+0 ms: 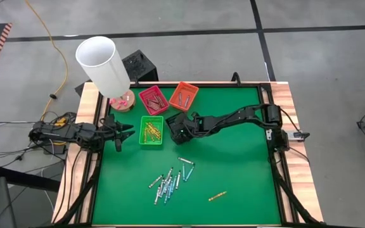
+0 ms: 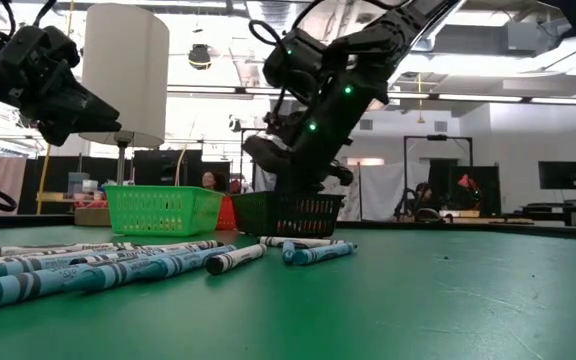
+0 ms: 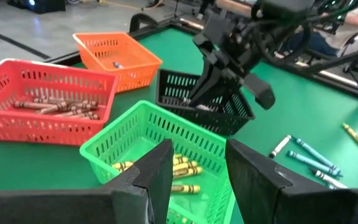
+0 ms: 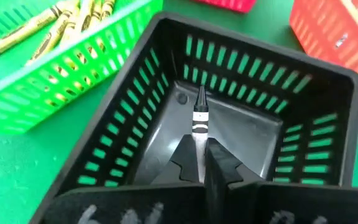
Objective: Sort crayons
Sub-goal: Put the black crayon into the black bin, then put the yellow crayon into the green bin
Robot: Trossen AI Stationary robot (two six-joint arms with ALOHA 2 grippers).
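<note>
Right pincer (image 4: 199, 163) closed on a grey-white paper-wrapped crayon with a black tip (image 4: 199, 115), held over the small black slotted plastic tray (image 4: 166, 37). The crayon points down into the tray; its tip hangs near the bare tray floor, though contact cannot be confirmed. In the high view this pincer (image 1: 177, 128) sits over the black tray, just beside the small green slotted plastic tray (image 1: 151, 142) holding yellow-orange crayons (image 3: 182, 168).

The step in hand appears to be the drop. Done well, the crayon is released low and near the tray's centre, clear of the slotted walls, so that it falls flat rather than leaning on the rim. The fingers should open only enough to free the stick, and the arm should lift straight up so as not to nudge the light tray or its green neighbour.

Left pincer (image 1: 123, 133) waits with fingers apart and empty at the table's left edge, facing the green tray. Light blue and grey-white crayons (image 1: 168, 183) lie unsorted on the green table (image 1: 233, 177), well apart from the trays; one yellow-orange crayon (image 1: 217, 196) lies alone.
</note>
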